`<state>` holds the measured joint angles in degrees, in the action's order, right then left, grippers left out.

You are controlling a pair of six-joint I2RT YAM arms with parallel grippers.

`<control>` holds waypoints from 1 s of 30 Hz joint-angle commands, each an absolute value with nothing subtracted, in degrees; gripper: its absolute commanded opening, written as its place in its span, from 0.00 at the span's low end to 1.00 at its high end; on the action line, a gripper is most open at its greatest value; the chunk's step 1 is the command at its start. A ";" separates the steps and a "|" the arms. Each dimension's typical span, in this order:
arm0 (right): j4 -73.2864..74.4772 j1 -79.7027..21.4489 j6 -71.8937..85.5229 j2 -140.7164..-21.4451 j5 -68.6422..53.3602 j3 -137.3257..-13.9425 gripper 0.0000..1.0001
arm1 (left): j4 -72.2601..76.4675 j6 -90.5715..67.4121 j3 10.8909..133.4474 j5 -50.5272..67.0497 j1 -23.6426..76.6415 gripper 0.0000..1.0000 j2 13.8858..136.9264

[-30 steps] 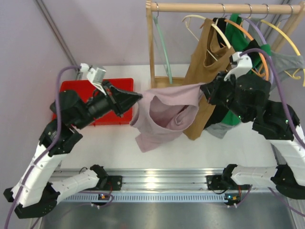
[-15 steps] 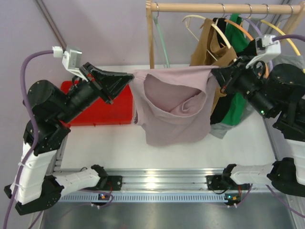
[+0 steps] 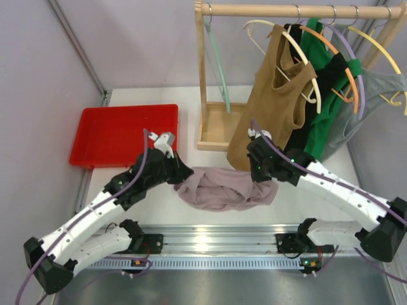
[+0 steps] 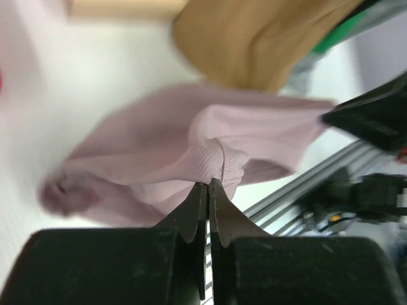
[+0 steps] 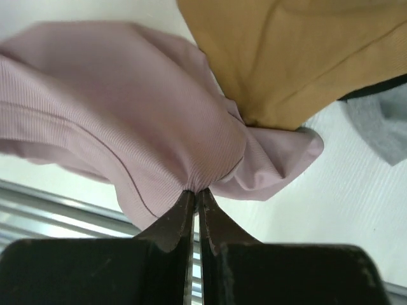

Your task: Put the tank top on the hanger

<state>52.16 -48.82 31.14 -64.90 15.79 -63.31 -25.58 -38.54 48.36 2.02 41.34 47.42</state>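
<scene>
The pale mauve tank top [image 3: 222,189] lies crumpled on the white table near the front rail. My left gripper [image 3: 184,176] is shut on its left edge; the left wrist view shows the jaws pinching ribbed fabric [image 4: 210,162]. My right gripper [image 3: 259,173] is shut on its right edge; the right wrist view shows a gathered fold [image 5: 191,140] between the tips. The mint-green hanger [image 3: 216,60] hangs on the wooden rail at the left end, empty.
A red tray [image 3: 124,133] sits at the left. A wooden rack base [image 3: 213,130] stands behind the top. A tan-brown tank top [image 3: 273,101] on a cream hanger hangs just behind my right gripper, with green and grey garments [image 3: 375,86] and orange and purple hangers further right.
Both arms have dropped from holding the tank top stretched up in the air to a short way above the table. The top now lies bunched on the table, still held at both ends.
</scene>
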 commanded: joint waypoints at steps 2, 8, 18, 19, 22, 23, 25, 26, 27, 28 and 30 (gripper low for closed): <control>40.79 -43.69 31.73 -70.73 10.64 -59.51 0.00 | -16.44 -46.93 37.65 -5.95 41.31 0.00 48.69; 35.07 -42.63 31.55 -78.91 8.70 -63.27 0.00 | -15.12 -48.78 32.09 -8.62 37.89 0.00 49.83; 31.82 -42.19 32.96 -80.86 9.75 -64.87 0.18 | -15.20 -46.85 31.82 -5.36 33.31 0.04 51.60; 31.90 -42.19 32.96 -80.34 9.84 -64.60 0.19 | -15.29 -46.50 31.90 -5.62 33.22 0.07 51.33; 32.69 -42.19 32.78 -79.10 10.20 -63.99 0.25 | -17.05 -45.70 33.04 -6.15 33.31 0.24 50.28; 32.78 -42.01 32.78 -78.32 10.20 -63.72 0.26 | -17.31 -45.44 33.66 -6.33 33.31 0.27 50.01; 32.87 -42.01 32.87 -77.35 10.11 -63.20 0.32 | -18.98 -44.91 34.36 -6.68 33.31 0.35 49.40; 32.96 -42.10 32.96 -76.21 10.02 -62.76 0.33 | -19.68 -44.65 35.06 -7.03 33.31 0.37 49.22; 33.05 -42.10 33.22 -75.68 10.02 -62.58 0.34 | -20.82 -44.47 35.33 -7.21 33.31 0.40 48.52; 33.22 -42.10 33.31 -75.06 9.85 -62.32 0.34 | -21.35 -44.39 35.68 -7.29 33.31 0.40 48.17; 33.92 -42.19 33.40 -73.31 9.41 -61.79 0.34 | -22.14 -43.86 36.47 -7.47 33.31 0.41 47.29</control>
